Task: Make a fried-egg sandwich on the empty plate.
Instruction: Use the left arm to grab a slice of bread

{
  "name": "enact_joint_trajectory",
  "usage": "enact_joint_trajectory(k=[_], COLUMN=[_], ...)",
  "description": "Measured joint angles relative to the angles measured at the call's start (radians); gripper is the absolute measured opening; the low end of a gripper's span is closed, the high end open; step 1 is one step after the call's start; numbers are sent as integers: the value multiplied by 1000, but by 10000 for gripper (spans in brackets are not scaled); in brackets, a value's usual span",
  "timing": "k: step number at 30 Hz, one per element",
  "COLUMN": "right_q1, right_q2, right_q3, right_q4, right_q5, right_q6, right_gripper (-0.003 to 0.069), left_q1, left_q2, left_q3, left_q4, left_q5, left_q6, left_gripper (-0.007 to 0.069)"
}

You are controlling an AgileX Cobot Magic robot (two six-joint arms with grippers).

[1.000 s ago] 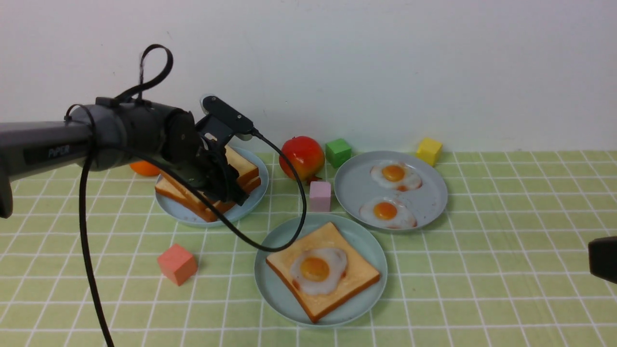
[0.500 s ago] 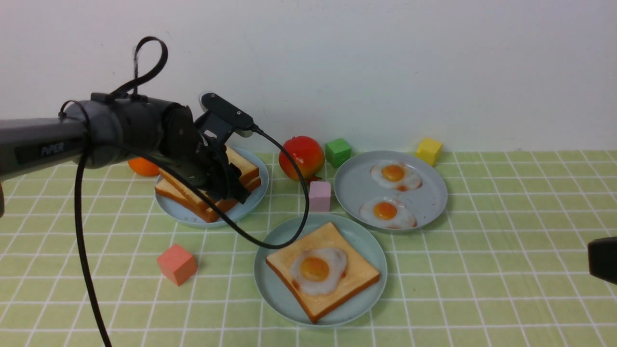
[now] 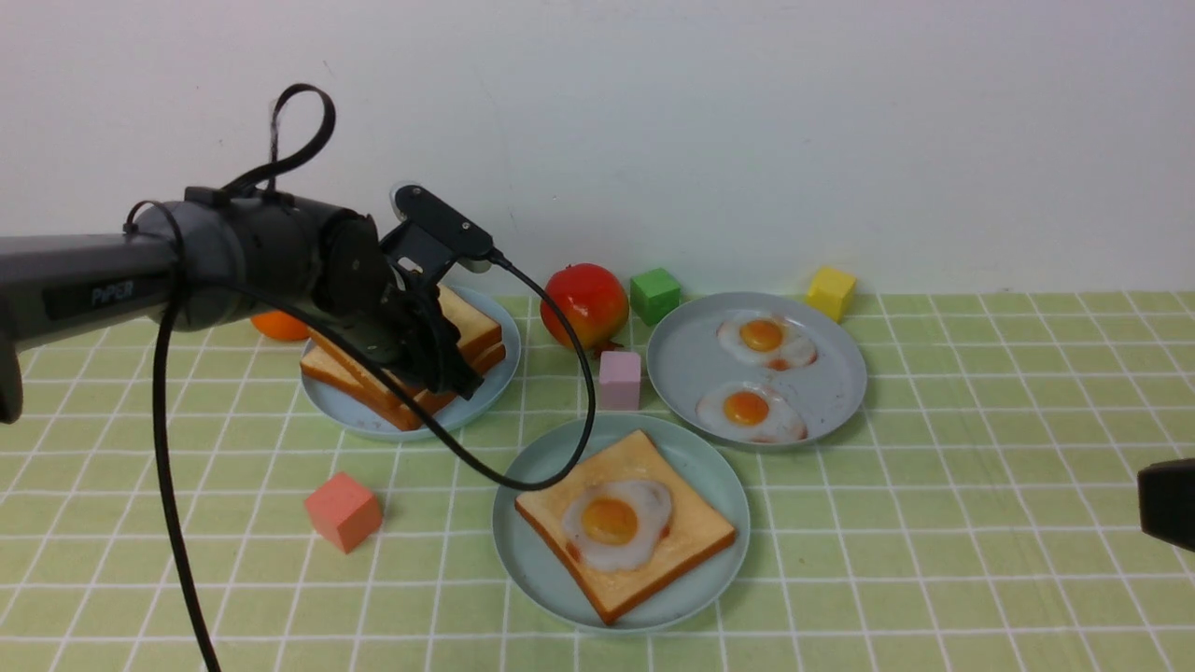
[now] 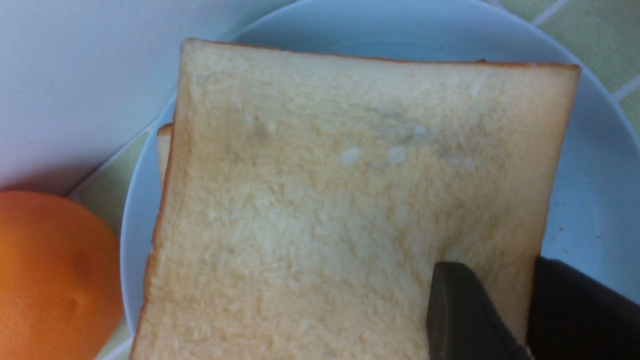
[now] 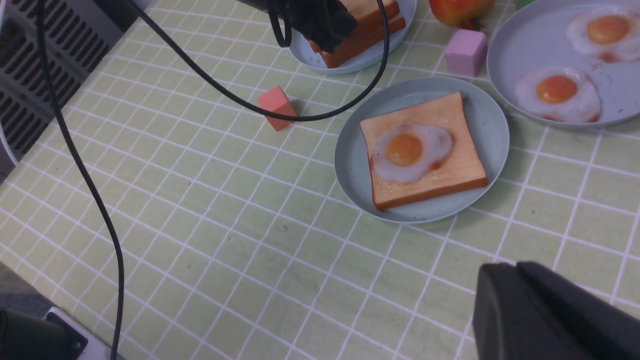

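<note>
The mint-teal plate (image 3: 724, 471) near the table's middle front holds one toast slice (image 3: 695, 537) with a fried egg (image 3: 611, 523) on top. Further toast slices (image 3: 471, 327) are stacked on a light-blue plate (image 3: 495, 383) at the back left. My left gripper (image 3: 448, 369) is down at that stack. In the left wrist view the left gripper (image 4: 500, 270) is shut on the top slice (image 4: 350, 200), one finger on its face and one against its crust edge. My right gripper (image 5: 505, 270) hangs shut and holds nothing, low at the right edge (image 3: 1167, 499).
A grey-blue plate (image 3: 840, 373) at the back right carries two more eggs. Around the plates stand a pink block (image 3: 620, 378), a red fruit (image 3: 585, 303), a green cube (image 3: 654, 294), a yellow cube (image 3: 831, 291) and a salmon cube (image 3: 344, 511). An orange (image 4: 50, 275) sits behind the stack. A black cable (image 3: 560, 448) droops over the mint plate.
The left jaws have narrowed onto the top toast slice. The left wrist rose a little then came back down. The right arm has not moved.
</note>
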Motion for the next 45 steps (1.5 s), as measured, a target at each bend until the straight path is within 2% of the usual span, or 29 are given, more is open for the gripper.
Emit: enact_joint_trajectory(k=[7,14,18,26,40,45], right_q1=[0,0,0,0,0,0], right_q2=[0,0,0,0,0,0], right_q3=[0,0,0,0,0,0], right_q4=[0,0,0,0,0,-6], right_q5=[0,1,2,2,4,4], right_q6=[0,0,0,0,0,-2], right_gripper=[52,57,59,62,69,73], left_q1=[0,0,0,0,0,-4], left_q2=[2,4,7,10,-47,-109], left_q3=[0,0,0,-3,2,3], left_q4=[0,3,6,12,14,3], left_q5=[-1,-1,-3,-3,20,72], left_q6=[0,0,0,4,4,0], left_gripper=[260,261,218,50,43,29])
